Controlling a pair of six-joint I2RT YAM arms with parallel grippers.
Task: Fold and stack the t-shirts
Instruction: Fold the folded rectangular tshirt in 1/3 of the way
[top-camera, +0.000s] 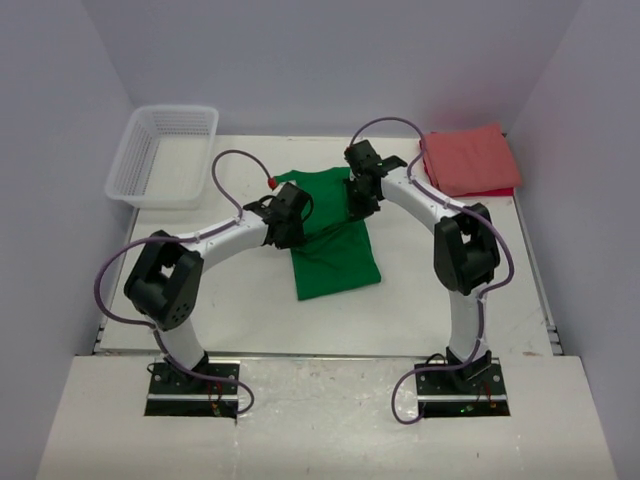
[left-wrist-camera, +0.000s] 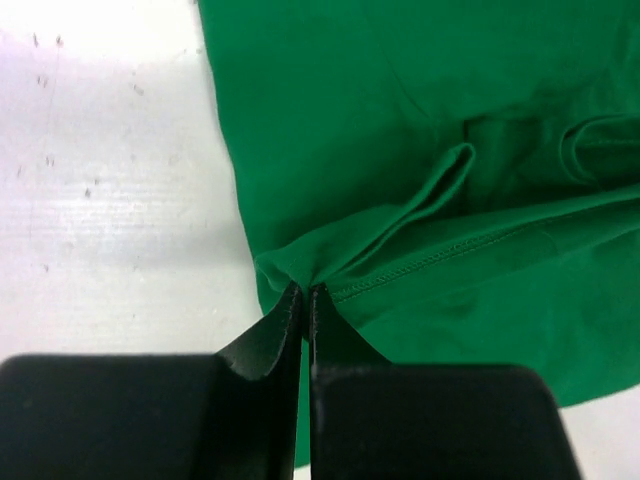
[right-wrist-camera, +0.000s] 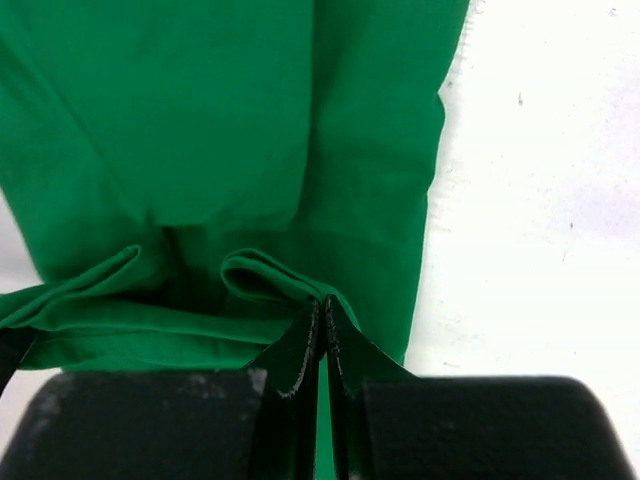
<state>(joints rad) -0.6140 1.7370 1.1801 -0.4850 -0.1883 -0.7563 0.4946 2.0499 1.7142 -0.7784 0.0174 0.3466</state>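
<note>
A: Status, left end effector (left-wrist-camera: 305, 290)?
B: Clamped on green t-shirt (left-wrist-camera: 400, 120) edge fold; cloth spread ahead and rightward.
A: And right end effector (right-wrist-camera: 322, 300)?
B: Pinching same shirt's opposite edge; bare surface (right-wrist-camera: 540, 200) on its right. Salmon-red t-shirt (top-camera: 465, 160) folded, further right, well apart.

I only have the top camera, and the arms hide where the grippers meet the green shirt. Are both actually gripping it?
Observer: Yes for the left: its wrist view shows the left gripper shut on a pinched edge of the green shirt.
Operator: And the right one?
Observer: The right gripper is shut on a raised fold of the same shirt.
Operator: Any hem visible?
Observer: Yes, a stitched hem runs rightward from the left pinch.
</note>
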